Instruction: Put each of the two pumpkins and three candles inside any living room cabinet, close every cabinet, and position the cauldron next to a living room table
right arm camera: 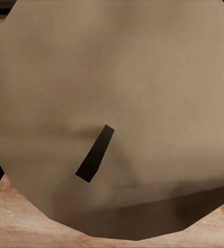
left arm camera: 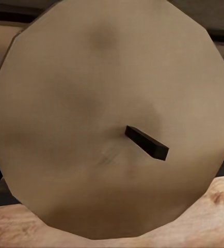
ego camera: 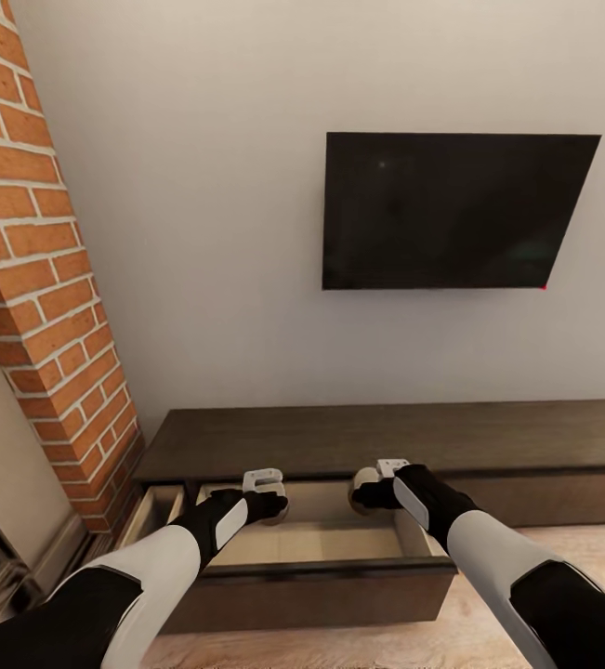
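Note:
The long dark brown cabinet (ego camera: pixel 386 437) runs along the wall, with one drawer (ego camera: pixel 321 544) pulled open at its left part. Both arms reach over that open drawer. My left gripper (ego camera: pixel 274 506) is shut on a tan candle (left arm camera: pixel 91 103), whose flat top and dark wick (left arm camera: pixel 146 142) sit very close to the left wrist camera. My right gripper (ego camera: pixel 365 492) is shut on another tan candle (ego camera: pixel 361 485), whose top (right arm camera: pixel 132 77) and wick (right arm camera: pixel 95 153) show in the right wrist view. The fingers themselves are hidden. The pumpkins, cauldron and table are out of view.
A black TV (ego camera: pixel 451 209) hangs on the white wall above the cabinet. The red brick fireplace (ego camera: pixel 42 279) stands close at the left. A second, narrower drawer (ego camera: pixel 153 511) stands open by the bricks. Light wood floor (ego camera: pixel 572 548) shows at the right.

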Available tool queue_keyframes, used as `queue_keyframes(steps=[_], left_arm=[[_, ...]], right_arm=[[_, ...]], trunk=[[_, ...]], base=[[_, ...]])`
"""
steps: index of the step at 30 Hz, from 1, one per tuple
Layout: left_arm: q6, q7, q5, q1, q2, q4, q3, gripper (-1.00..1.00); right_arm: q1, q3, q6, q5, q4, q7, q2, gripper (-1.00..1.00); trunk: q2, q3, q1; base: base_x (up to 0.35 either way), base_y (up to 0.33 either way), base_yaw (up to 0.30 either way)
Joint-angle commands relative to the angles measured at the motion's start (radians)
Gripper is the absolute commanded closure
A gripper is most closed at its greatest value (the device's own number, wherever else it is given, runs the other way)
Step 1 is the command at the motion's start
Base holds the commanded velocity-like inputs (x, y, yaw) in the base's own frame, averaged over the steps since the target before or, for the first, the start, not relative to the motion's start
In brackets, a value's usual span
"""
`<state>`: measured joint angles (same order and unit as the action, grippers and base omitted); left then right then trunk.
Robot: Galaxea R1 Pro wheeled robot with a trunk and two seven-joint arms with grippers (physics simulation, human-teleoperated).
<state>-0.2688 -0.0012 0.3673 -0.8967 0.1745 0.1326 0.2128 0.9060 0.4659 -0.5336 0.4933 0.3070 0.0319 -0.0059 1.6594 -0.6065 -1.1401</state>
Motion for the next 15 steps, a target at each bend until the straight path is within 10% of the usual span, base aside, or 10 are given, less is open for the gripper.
queue_keyframes(steps=[1, 15], left_arm=[[-0.004, 0.000, 0.004, -0.001, 0.000, 0.001, 0.003, 1.00], [-0.009, -0.005, 0.004, -0.001, 0.000, 0.001, 0.003, 1.00]], right_arm=[[0.001, 0.002, -0.004, -0.004, 0.001, 0.003, 0.000, 1.00], [0.001, 0.010, 0.008, -0.008, 0.003, 0.006, 0.001, 1.00]], trunk=[[0.001, -0.003, 0.000], [0.092, -0.053, -0.050]], base=[[0.000, 0.000, 0.012], [0.000, 0.000, 0.068]])
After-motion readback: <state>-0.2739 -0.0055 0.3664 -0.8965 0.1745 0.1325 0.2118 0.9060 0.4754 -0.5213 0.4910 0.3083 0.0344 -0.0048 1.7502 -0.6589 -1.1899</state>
